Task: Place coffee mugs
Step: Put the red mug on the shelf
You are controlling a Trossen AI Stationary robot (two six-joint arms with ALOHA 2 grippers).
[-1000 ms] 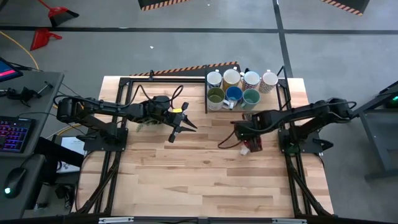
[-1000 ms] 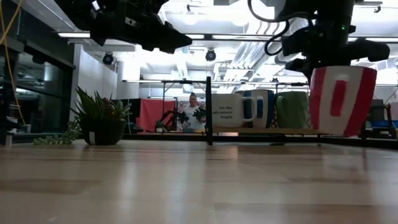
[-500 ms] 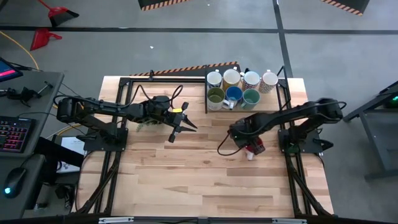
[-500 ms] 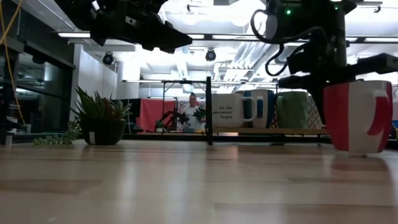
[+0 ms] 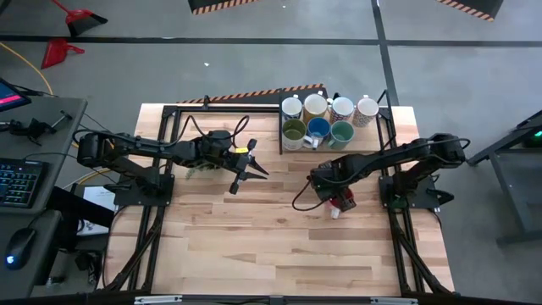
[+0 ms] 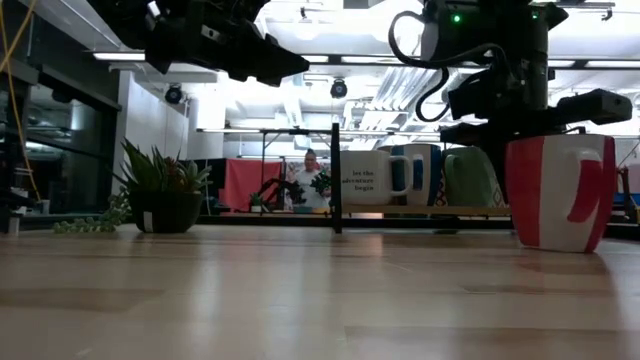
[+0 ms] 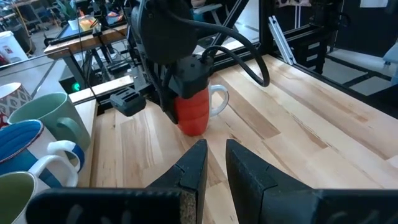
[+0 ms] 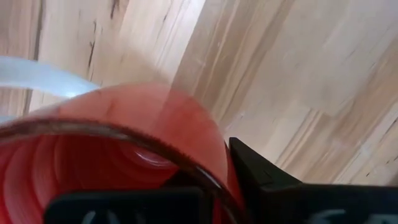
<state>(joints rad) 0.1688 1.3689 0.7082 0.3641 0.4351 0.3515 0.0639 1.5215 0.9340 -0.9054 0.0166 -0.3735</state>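
Your right hand [image 5: 335, 201] grips the red mug [image 6: 558, 192] by its rim; the mug stands upright on the bench [image 5: 254, 237]. Seven mugs [image 5: 326, 119] sit clustered at the far edge. Your left hand [image 5: 246, 169] hovers mid-bench, fingers narrow, holding nothing.

Red-and-white mug [image 6: 558, 192], pale wood table [image 6: 300, 290]

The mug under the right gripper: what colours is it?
Red mug with white; low view.

Bright ceiling lights [image 6: 350, 35] glaring overhead, soft shadows, blurred close red mug [image 8: 124, 155].
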